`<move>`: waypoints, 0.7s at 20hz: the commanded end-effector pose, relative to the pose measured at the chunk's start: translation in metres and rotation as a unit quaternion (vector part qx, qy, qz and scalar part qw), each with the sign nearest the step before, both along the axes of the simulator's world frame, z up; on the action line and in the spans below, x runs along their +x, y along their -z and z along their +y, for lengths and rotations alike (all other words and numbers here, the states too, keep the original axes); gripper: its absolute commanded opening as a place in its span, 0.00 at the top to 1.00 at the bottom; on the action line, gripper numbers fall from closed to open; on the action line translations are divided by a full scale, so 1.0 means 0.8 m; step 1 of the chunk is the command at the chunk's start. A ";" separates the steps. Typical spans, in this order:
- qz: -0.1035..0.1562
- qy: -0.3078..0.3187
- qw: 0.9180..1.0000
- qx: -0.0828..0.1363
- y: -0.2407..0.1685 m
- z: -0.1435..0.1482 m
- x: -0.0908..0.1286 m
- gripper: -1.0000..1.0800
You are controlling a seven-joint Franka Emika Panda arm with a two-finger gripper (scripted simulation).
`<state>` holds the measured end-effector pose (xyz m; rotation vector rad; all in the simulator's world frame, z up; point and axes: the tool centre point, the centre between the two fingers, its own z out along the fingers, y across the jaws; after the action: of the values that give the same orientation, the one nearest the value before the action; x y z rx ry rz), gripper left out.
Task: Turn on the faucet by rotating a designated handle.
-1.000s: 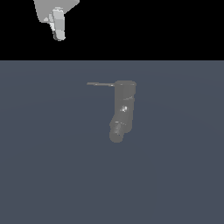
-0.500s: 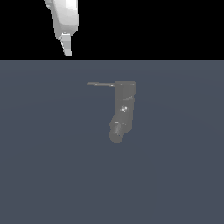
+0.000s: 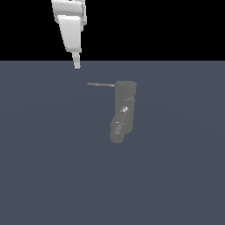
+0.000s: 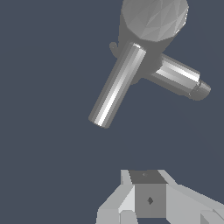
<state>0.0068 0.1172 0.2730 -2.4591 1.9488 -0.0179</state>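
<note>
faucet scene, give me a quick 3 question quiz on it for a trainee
1. True or false: the claw is touching the handle.
2. In the exterior view, the handle sticks out from the faucet toward: A) that view's left B) that view's right
3. Fill in: the handle joins the faucet at its ___.

Key: 1 false, it is apart from the handle, above it in that view. 2 A. 3 top cap.
</note>
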 end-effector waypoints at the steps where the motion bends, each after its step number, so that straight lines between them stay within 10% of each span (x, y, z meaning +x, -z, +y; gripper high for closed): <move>1: 0.001 0.031 1.000 0.000 0.012 -0.005 0.016 1.00; 14: 0.004 0.182 0.983 0.001 0.072 -0.047 0.090 1.00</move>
<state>0.0728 0.0834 0.2196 -2.1033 2.3356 -0.0068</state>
